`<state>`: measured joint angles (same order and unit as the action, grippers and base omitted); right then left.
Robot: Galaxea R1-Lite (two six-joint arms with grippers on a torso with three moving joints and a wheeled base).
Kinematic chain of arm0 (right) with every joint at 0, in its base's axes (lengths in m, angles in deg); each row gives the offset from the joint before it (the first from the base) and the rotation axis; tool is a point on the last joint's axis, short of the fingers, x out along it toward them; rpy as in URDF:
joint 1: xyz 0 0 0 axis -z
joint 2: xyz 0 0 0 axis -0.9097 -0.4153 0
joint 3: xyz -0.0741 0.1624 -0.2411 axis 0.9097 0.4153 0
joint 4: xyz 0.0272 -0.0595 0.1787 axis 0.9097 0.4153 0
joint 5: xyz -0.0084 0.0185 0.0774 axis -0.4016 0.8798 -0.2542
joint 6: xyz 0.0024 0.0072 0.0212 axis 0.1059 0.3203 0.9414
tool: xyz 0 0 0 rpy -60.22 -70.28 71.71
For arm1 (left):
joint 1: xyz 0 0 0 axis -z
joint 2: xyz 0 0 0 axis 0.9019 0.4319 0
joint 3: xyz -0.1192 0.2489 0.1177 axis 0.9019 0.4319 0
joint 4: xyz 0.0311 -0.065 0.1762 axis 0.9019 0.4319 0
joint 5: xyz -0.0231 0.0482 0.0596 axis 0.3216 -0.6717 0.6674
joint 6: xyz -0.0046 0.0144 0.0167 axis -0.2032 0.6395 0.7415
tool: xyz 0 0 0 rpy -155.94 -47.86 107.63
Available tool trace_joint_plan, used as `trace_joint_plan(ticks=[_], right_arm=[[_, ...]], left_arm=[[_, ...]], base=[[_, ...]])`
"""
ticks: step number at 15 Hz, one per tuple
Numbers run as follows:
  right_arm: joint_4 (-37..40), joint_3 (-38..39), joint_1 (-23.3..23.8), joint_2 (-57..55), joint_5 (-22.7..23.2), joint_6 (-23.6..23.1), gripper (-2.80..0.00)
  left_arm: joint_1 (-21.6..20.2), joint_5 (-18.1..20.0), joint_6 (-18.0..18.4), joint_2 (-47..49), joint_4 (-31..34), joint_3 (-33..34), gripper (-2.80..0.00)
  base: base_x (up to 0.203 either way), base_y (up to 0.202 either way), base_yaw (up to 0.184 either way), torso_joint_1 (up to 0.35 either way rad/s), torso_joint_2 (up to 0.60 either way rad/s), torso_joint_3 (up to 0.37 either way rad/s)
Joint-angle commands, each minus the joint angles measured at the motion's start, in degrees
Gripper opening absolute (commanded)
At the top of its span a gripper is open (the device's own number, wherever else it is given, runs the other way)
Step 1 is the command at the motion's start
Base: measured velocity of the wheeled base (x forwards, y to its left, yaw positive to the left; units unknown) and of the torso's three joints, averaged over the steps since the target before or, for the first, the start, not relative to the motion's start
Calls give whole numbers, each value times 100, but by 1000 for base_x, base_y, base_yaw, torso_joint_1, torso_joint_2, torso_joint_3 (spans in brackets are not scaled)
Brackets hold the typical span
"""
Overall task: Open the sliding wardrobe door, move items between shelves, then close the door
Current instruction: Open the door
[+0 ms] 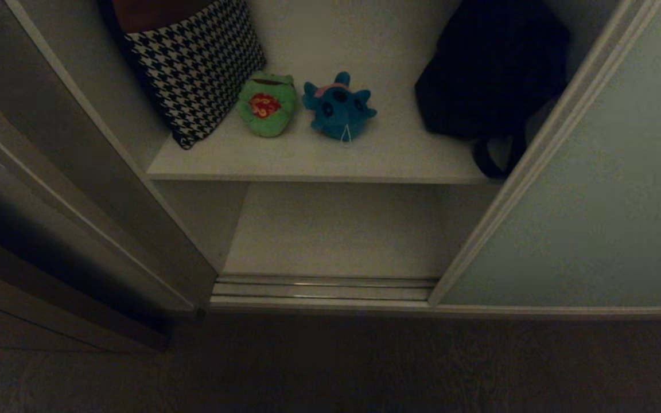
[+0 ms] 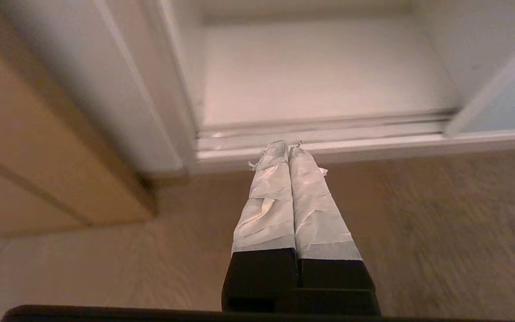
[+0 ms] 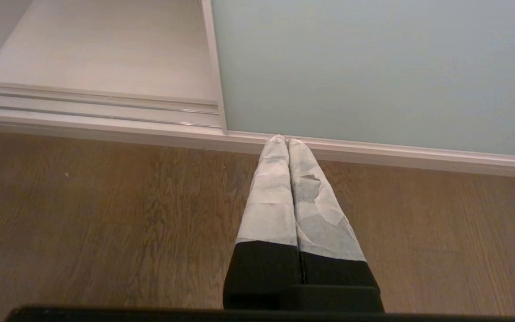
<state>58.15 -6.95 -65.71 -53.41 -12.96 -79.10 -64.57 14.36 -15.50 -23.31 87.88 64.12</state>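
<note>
Sliding wardrobe door (image 1: 588, 218) pushed off to the right, leaving the left half of the wardrobe open, so the opening step looks done. On the upper shelf (image 1: 330, 158), side by side and just apart: green frog plush (image 1: 266, 105) with its red patch facing out, and teal-blue plush animal (image 1: 337, 109). Both set near the middle, forward of the houndstooth cushion (image 1: 195, 66) leaning in the left corner and well left of the black bag (image 1: 491, 69), presumably to keep them easy to reach. Lower shelf (image 1: 336, 229) beneath, behind the floor track (image 1: 325, 288), likely the destination.

Neither arm in the head view. Left gripper (image 2: 288, 147) low over the wood floor (image 2: 418, 223), taped fingers (image 2: 268, 197) clenched together on nothing, aimed at the track below the opening. Right gripper (image 3: 287, 141) likewise clenched and empty, parked over the floor just before the door's bottom edge. Toys not yet moved; fingers must part before any grasp.
</note>
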Motion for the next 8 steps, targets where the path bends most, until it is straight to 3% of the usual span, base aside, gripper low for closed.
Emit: trace_joint_plan(ticks=[1, 3, 8], right_arm=[[-4, 0, -2, 1, 6, -2, -280], [4, 0, -2, 1, 6, -2, -280], [5, 0, -2, 1, 6, -2, -280]], left_arm=[[-2, -39, 100, 29, 128, -30, -280], [-2, -50, 461, 21, 112, -22, -280], [-2, -244, -669, 21, 706, -207, -280]], base=[[0, 0, 0, 0, 0, 0], [0, 0, 0, 0, 0, 0], [0, 0, 0, 0, 0, 0]])
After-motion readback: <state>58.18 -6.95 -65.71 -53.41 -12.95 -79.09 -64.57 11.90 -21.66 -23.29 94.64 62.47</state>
